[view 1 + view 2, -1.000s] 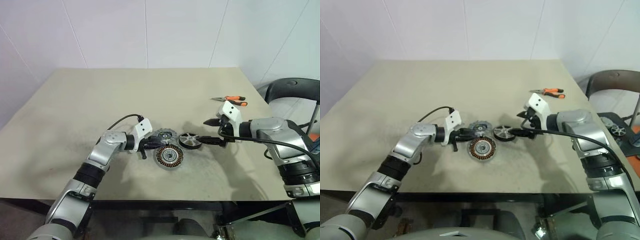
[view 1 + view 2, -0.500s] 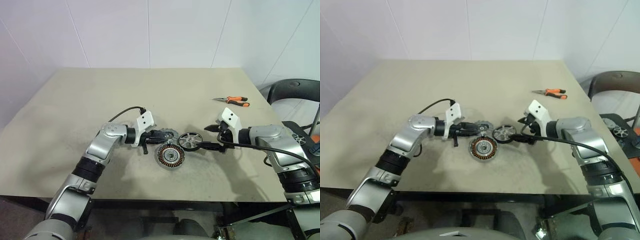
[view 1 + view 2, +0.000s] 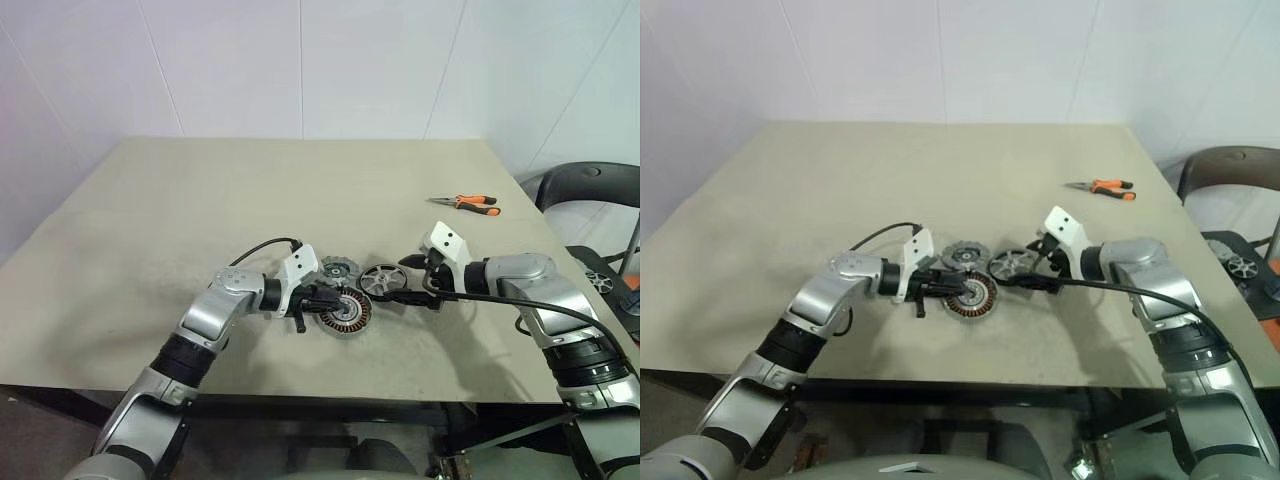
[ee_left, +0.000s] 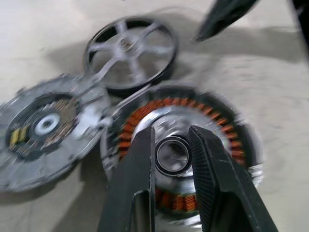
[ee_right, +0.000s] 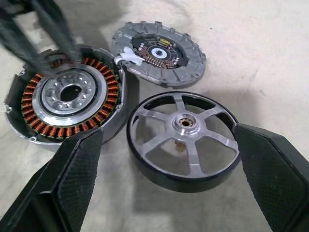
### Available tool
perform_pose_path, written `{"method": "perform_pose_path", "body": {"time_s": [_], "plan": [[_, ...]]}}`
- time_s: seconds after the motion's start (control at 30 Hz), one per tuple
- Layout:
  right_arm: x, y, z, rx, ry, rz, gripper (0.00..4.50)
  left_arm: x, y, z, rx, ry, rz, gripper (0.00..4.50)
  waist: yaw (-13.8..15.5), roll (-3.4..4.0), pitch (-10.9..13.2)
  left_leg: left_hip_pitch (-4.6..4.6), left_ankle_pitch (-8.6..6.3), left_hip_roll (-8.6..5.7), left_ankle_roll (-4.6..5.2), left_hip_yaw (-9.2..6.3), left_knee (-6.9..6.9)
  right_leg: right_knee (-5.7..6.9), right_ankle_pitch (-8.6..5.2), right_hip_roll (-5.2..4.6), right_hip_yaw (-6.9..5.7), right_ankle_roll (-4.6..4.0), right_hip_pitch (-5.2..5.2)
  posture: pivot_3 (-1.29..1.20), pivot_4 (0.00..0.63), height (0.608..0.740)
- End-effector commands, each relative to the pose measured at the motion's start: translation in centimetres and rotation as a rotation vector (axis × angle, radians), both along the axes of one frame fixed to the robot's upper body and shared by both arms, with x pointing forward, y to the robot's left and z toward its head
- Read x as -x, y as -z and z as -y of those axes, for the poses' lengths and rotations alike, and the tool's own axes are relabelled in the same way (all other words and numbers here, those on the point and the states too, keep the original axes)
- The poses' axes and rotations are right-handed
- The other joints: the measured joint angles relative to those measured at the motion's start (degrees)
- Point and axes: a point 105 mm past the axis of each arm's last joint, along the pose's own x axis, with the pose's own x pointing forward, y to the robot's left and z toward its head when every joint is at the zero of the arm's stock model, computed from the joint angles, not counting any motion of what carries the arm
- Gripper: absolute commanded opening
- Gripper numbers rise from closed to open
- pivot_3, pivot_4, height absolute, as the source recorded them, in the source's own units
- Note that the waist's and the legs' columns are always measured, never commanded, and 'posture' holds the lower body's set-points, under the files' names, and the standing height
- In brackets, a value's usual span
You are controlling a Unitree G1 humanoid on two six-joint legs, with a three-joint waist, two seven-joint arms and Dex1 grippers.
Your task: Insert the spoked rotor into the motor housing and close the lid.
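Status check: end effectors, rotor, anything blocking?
Left end effector over motor housing, fingers narrowly apart. Right end effector open, straddling spoked rotor on table. Lid alongside, nothing blocking.

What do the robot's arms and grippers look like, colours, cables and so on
Both arms have silver-grey metallic shells with black joint sections. Each wrist carries a white angular block. The left gripper and right gripper each have two black fingers; the right's pads are finely textured. A thin black cable loops over the left forearm.
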Motion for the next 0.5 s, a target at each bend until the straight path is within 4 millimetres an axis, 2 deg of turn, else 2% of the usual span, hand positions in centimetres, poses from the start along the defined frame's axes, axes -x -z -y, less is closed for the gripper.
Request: {"method": "perform_pose_path", "body": {"time_s": [0.03,0.27,0.5], "plan": [[-0.2,-0.6,-0.1,-0.002,-0.006,0.035,4.50,-0.5,-1.1,0.5,0.010,0.011,0.055,0.69,-0.1,0.00,0.0,0.00,0.00,0.00,0.01,0.00,0.02,0.00,0.01,-0.01,0.00,0.00,0.00,0.00,0.000,0.740],[-0.4,-0.5,-0.2,0.000,-0.001,0.036,4.50,-0.6,-0.7,0.8,0.012,0.011,0.052,0.69,0.0,0.01,0.0,-0.02,-0.02,0.00,0.02,0.00,-0.02,0.00,0.02,-0.03,0.01,0.00,-0.04,0.00,0.000,0.740],[-0.5,-0.4,-0.2,0.001,0.001,0.032,4.50,-0.6,-2.1,1.2,0.035,0.039,0.064,0.69,0.0,0.01,0.0,-0.02,-0.02,0.00,0.02,0.00,-0.02,0.00,0.02,-0.05,0.01,-0.01,-0.05,0.00,0.000,0.740]]}}
